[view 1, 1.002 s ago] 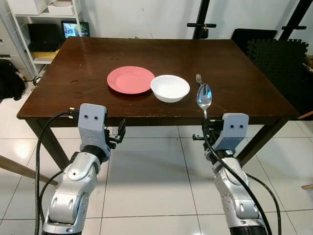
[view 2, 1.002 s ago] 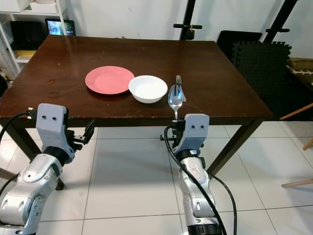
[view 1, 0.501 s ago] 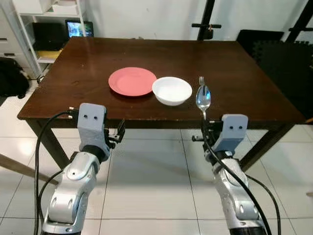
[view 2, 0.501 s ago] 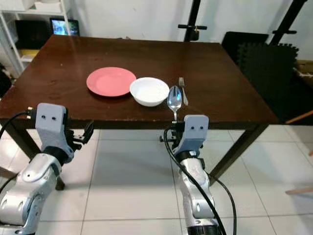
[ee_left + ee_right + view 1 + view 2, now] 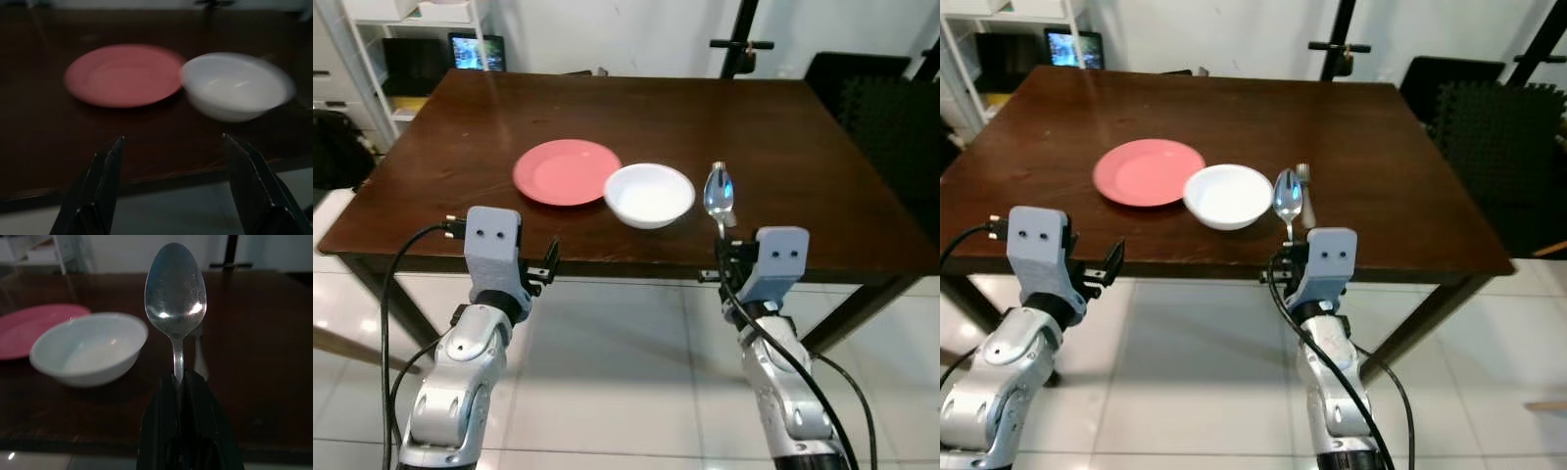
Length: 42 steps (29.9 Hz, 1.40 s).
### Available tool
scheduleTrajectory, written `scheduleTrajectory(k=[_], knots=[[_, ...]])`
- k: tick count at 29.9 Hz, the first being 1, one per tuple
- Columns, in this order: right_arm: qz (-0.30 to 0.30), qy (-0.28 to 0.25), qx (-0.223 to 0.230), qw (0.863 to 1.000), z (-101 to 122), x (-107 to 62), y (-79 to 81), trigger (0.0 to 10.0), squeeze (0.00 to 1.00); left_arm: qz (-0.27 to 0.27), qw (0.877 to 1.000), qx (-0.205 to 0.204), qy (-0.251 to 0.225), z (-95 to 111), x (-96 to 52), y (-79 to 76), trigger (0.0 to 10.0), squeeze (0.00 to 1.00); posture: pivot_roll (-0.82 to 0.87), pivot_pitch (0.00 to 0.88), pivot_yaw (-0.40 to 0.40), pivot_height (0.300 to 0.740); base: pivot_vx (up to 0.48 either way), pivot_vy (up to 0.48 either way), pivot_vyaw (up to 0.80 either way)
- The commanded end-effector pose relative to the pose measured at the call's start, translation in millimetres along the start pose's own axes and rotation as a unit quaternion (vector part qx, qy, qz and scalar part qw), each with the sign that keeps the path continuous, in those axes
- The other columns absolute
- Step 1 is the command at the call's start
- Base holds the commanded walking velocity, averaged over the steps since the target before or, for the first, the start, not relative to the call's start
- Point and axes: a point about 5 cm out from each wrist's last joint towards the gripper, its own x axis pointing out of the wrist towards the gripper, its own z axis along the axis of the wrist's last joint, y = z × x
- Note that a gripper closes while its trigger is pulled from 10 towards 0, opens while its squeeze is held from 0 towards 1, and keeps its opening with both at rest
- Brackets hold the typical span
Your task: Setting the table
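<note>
Two black fingers (image 5: 168,426) of the right gripper (image 5: 724,257) are pinched tight on the handle of a metal spoon (image 5: 720,191), which stands upright with its bowl uppermost, just right of centre in the left eye view and in front of the near edge of the dark wooden surface (image 5: 783,137). The left gripper (image 5: 548,264), at lower left of that view, hangs before the same edge with its fingers (image 5: 105,181) spread wide and holding nothing. On the surface, near the middle of the frame, a white bowl (image 5: 649,194) sits just beside a pink plate (image 5: 566,171) on its left, the two rims touching or nearly so. A fork (image 5: 1304,186) lies on the surface just right of the bowl, partly hidden behind the raised spoon. At upper left a white shelf unit (image 5: 372,39) with a small lit screen (image 5: 477,52) stands beyond the surface, and pale floor tiles (image 5: 626,392) fill the lower frame between the two silver arms.
</note>
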Motion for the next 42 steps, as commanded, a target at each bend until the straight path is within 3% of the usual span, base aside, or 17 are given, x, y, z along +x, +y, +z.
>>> scheduleTrajectory(k=[1, 18, 29, 42], knots=[[0.005, 0.005, 0.009, 1.0, -3.9, -3.3, 5.4, 10.0, 0.0, 0.013, 1.0, 0.002, 0.013, -6.0, -2.5, 6.7, 10.0, 0.0, 0.07, 0.152, 0.032, 0.74, 0.0, -0.24, 0.0], [0.007, 0.004, 0.006, 1.0, -2.3, -1.4, 5.3, 10.0, 0.0, 0.005, 1.0, -0.01, 0.017, -6.6, -2.7, 4.5, 10.0, 0.0, 0.08, 0.146, 0.031, 0.74, 0.0, -0.028, 0.0], [0.011, -0.029, 0.007, 0.999, 17.9, 11.8, -0.4, 10.0, 0.0, -0.004, 1.0, -0.004, 0.017, -5.9, -2.0, 8.0, 10.0, 0.0, 0.08, 0.144, 0.029, 0.74, 0.0, 0.0, 0.0], [-0.013, -0.034, 0.004, 0.999, 20.4, 14.5, -13.8, 10.0, 0.0, -0.009, 1.0, 0.009, 0.005, -2.7, -0.3, 9.0, 10.0, 0.0, 0.07, 0.147, 0.032, 0.74, 0.443, 0.0, 0.0]])
